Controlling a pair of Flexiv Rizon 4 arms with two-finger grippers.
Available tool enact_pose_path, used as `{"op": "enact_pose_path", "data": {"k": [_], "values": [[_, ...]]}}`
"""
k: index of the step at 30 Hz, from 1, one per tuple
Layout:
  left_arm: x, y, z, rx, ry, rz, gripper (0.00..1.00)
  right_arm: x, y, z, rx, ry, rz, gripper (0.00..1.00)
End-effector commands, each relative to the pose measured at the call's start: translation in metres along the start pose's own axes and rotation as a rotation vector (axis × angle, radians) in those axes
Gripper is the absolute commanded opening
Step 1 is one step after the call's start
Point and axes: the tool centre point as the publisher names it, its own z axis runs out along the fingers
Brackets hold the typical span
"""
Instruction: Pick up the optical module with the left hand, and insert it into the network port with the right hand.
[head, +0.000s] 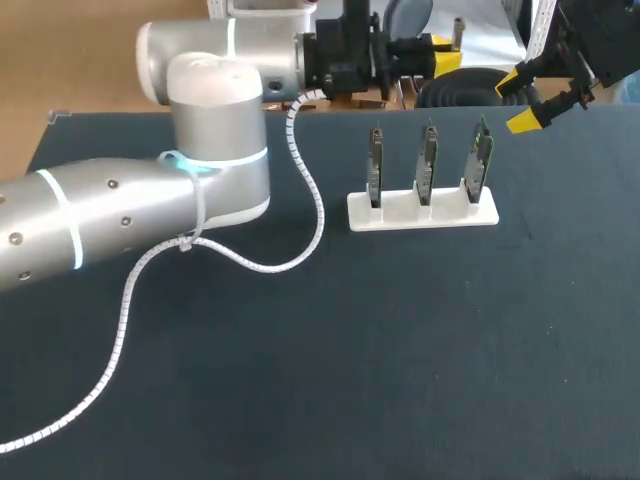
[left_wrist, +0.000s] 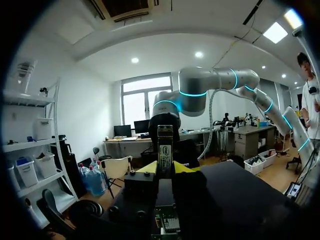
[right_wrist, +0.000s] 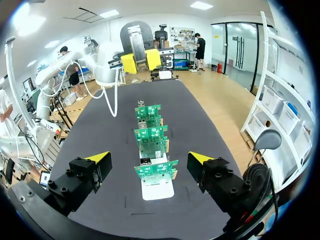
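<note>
The optical module (left_wrist: 165, 149), a slim metal stick with a label, stands upright with my left gripper (left_wrist: 164, 169) shut on it. In the head view the left gripper (head: 443, 55) is past the table's far edge, behind the boards. Three green circuit boards (head: 428, 160) stand in a white holder (head: 400, 213) at the back middle; the nearest board (right_wrist: 156, 171) carries a metal network port (right_wrist: 146, 161). My right gripper (head: 520, 103) hovers open up and to the right of the holder. In its own view the right gripper (right_wrist: 149, 159) looks down the row of boards toward the left gripper (right_wrist: 140, 60).
The left arm's big elbow (head: 215, 150) hangs over the table's left rear, and its white coiled cable (head: 310, 190) droops in the air above the dark table mat (head: 400, 360) beside the holder. The holder's short end faces the right gripper.
</note>
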Motion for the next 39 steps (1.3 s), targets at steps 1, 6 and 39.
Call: {"op": "enact_pose_path", "data": {"k": [1, 6, 39], "values": [[0.003, 0.002, 0.013, 0.017, 0.013, -0.001, 0.00, 0.000, 0.002, 0.000, 0.006, 0.000, -0.001, 1.00], [0.012, -0.002, 0.022, -0.010, 0.041, -0.007, 0.00, 0.000, 0.002, 0.000, 0.006, 0.000, -0.001, 1.00], [0.046, -0.018, 0.048, -0.037, 0.074, -0.175, 0.00, 0.000, 0.002, 0.000, 0.006, 0.000, -0.001, 1.00]]}}
